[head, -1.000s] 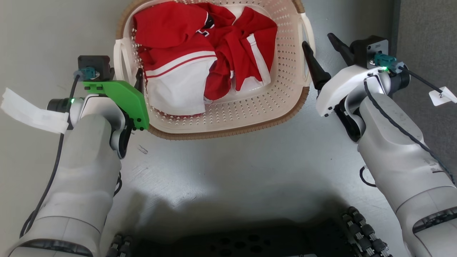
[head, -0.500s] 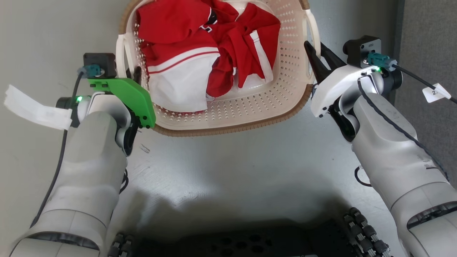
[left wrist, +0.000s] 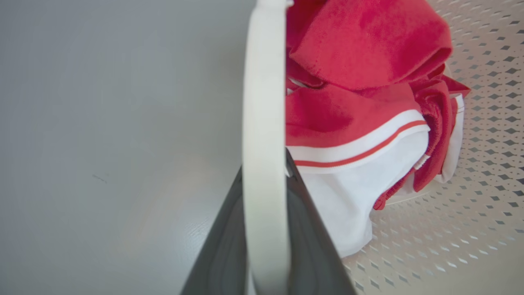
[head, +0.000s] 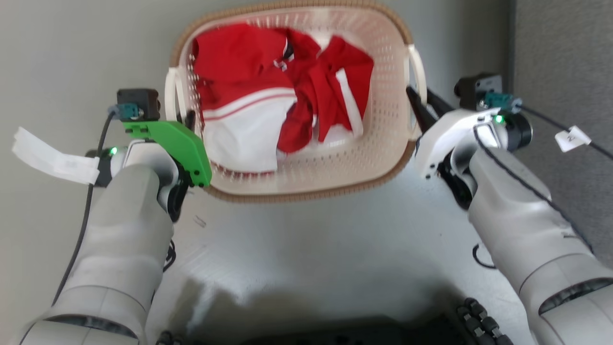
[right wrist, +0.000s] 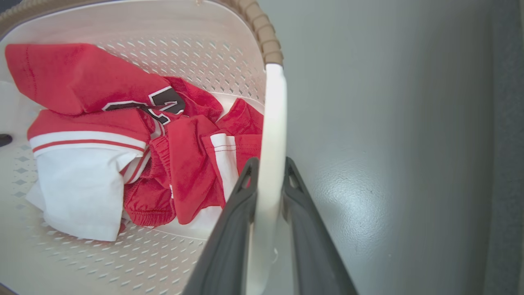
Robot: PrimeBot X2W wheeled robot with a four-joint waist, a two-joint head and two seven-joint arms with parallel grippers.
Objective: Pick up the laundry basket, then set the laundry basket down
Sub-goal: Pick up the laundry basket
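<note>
The laundry basket [head: 306,194], full of red and white clothes [head: 268,96], is lying straight ahead of the robot. The left tool [left wrist: 264,164] is pinching its left handle [left wrist: 264,82] and the right tool [right wrist: 270,164] is pinching its right handle [right wrist: 275,102], so both should be lifting evenly

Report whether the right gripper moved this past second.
Yes. Against the right handle of the laundry basket, the right gripper has come in leftward; its jaws now straddle that handle.

Smooth pale grey floor [head: 316,249] with a soft sheen — a darker, rougher grey strip [head: 560,43] along the right edge
</note>
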